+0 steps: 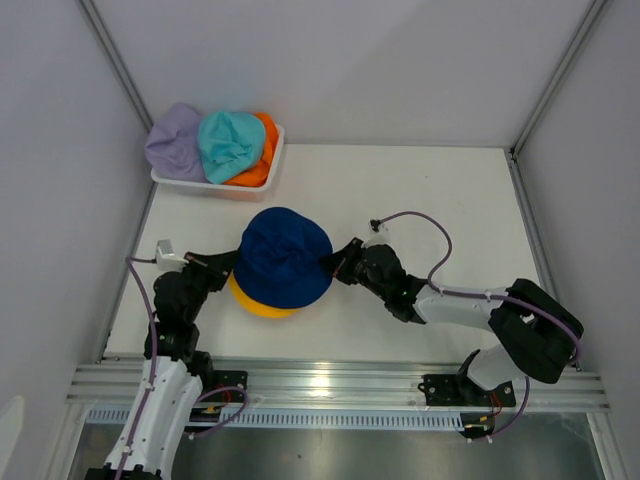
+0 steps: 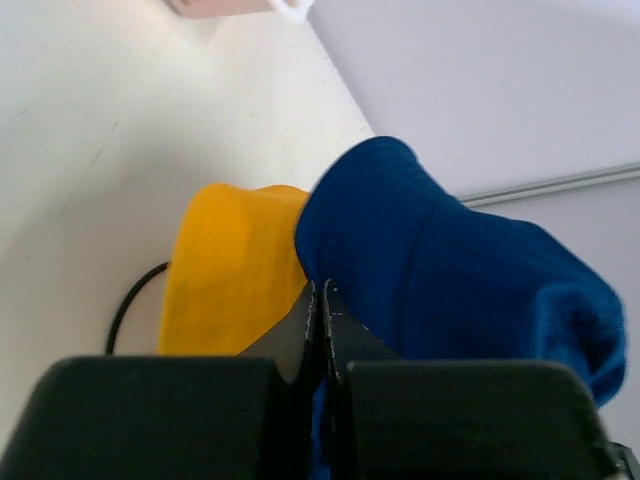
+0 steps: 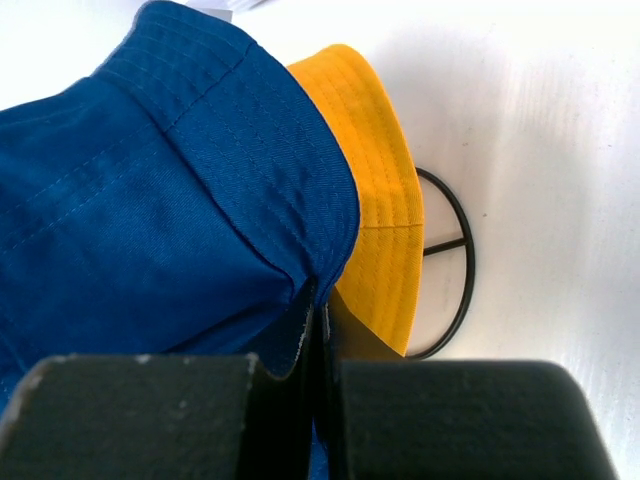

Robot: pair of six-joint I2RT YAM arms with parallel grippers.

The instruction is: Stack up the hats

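Here, the navy hat (image 1: 285,257) sits mid-table, covering most of the yellow hat (image 1: 258,303), with the ring of a black wire stand (image 3: 455,270) showing beneath. Your left gripper (image 2: 322,300) pinches the navy brim on one side and your right gripper (image 3: 315,310) pinches the opposite side. At the back left, the lavender hat (image 1: 175,140), teal hat (image 1: 228,143) and orange hat (image 1: 262,165) lie in a white basket (image 1: 215,187).

The white tabletop (image 1: 420,190) directly carries 2 things: a white plastic basket (image 1: 200,186) well beyond the left fingers (image 2: 285,345), and a black wire stand (image 3: 473,262) just ahead of the right fingers (image 3: 345,345).
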